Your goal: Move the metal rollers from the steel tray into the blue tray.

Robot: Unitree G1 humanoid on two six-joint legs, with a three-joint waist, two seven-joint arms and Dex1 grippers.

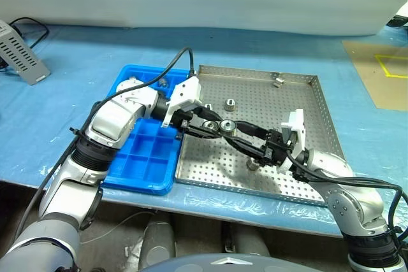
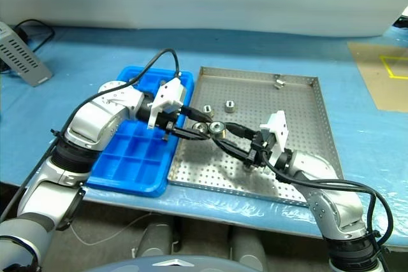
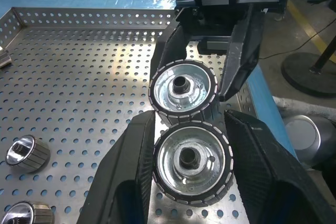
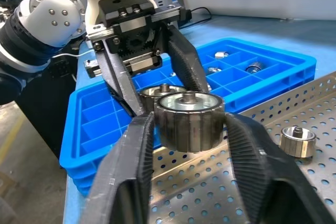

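Steel tray (image 1: 299, 176) under both grippers, blue tray (image 1: 143, 164) just beside it on the left gripper's side, rims touching or nearly so. Left gripper (image 1: 210, 128) reaches from over the blue tray across to the steel tray, fingers pinched on a roller (image 3: 191, 162). Right gripper (image 1: 234, 133) points straight at it from the opposite side, tip to tip, fingers clamped around a second roller (image 4: 190, 120). The two held rollers sit side by side, touching or nearly so, raised above the perforated floor near the steel tray's edge by the blue tray. Loose rollers on the steel floor: one (image 1: 229, 104) just beyond the gripper tips, another (image 1: 278, 81) far off at the back rim, one (image 3: 26, 153) beside the left gripper's fingers, one under the right gripper. A few rollers (image 4: 254, 67) already lie in blue tray compartments behind the left gripper.
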